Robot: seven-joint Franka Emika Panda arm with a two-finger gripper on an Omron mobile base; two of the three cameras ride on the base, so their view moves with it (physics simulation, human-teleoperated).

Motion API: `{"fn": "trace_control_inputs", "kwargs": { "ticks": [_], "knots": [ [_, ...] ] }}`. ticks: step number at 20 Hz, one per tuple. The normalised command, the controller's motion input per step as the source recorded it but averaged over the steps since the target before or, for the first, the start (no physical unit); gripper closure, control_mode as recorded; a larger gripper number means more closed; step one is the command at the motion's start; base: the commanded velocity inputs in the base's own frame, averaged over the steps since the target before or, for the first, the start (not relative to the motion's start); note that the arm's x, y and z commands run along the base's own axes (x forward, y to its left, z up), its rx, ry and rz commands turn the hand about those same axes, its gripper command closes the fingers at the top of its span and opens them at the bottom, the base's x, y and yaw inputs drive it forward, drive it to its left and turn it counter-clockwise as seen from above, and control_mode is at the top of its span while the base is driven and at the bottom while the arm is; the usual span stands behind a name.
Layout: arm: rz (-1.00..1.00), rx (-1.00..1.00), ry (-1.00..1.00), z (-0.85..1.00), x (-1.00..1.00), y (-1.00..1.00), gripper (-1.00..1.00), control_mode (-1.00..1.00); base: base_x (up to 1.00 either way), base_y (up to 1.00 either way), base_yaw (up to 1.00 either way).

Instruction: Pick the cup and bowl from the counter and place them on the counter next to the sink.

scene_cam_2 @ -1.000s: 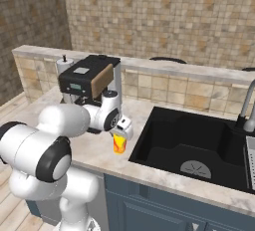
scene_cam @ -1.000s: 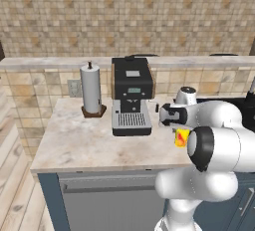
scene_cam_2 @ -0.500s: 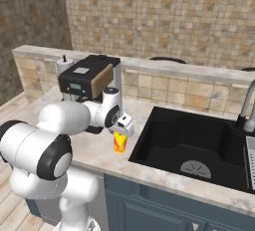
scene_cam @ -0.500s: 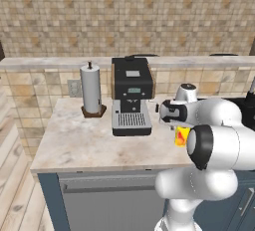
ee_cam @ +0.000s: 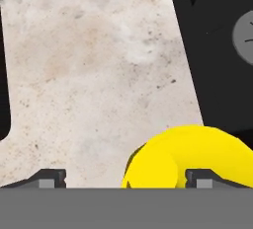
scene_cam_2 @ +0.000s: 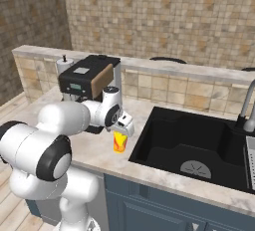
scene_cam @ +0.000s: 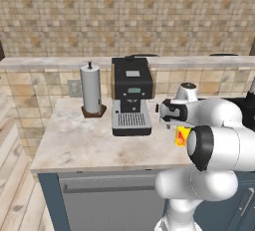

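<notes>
The small yellow cup [scene_cam_2: 119, 142] with an orange-red tint stands upright on the beige counter [scene_cam_2: 89, 151], close to the left rim of the black sink [scene_cam_2: 199, 145]. My gripper [scene_cam_2: 122, 127] hangs just above it, open, its fingers spread wide. In the hand view the cup [ee_cam: 190, 156] sits low and to the right, near the right fingertip [ee_cam: 202, 176], and my gripper [ee_cam: 127, 177] holds nothing. From the left base view the cup [scene_cam: 182, 135] peeks out beside my wrist, below the gripper [scene_cam: 174, 123]. The bowl is out of view.
A black coffee machine [scene_cam: 130, 95] stands at the counter's back, just left of my hand. A paper towel roll [scene_cam: 91, 89] is further left. A grey faucet [scene_cam_2: 246, 104] and a perforated rack [scene_cam_2: 250, 150] lie at the sink's right side.
The jaws have gone from shut on the cup to wide open. The cup stays standing on the counter by the sink; the hand has barely moved.
</notes>
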Motion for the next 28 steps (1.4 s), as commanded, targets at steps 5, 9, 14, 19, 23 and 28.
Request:
{"fn": "trace_control_inputs", "kwargs": {
  "ticks": [5, 9, 14, 19, 23, 28],
  "knots": [
    [0.0, 0.0, -0.04, 0.21, -0.08, 0.0, -1.0, -1.0, 0.0, 0.0, 0.0],
    [0.0, 0.0, -0.08, 0.39, -0.11, 0.0, -1.0, -1.0, 0.0, 0.0, 0.0],
    [0.0, 0.0, -0.09, 0.45, -0.04, 0.0, -1.0, -1.0, 0.0, 0.0, 0.0],
    [0.0, 0.0, -0.03, 0.36, -0.08, 0.0, -1.0, -1.0, 0.0, 0.0, 0.0],
    [0.0, 0.0, 0.0, 0.19, -0.47, 0.0, -1.0, -1.0, 0.0, 0.0, 0.0],
    [0.0, 0.0, 0.0, 0.22, -0.74, -0.03, -1.0, -1.0, 0.0, 0.0, 0.0]
  ]
}}
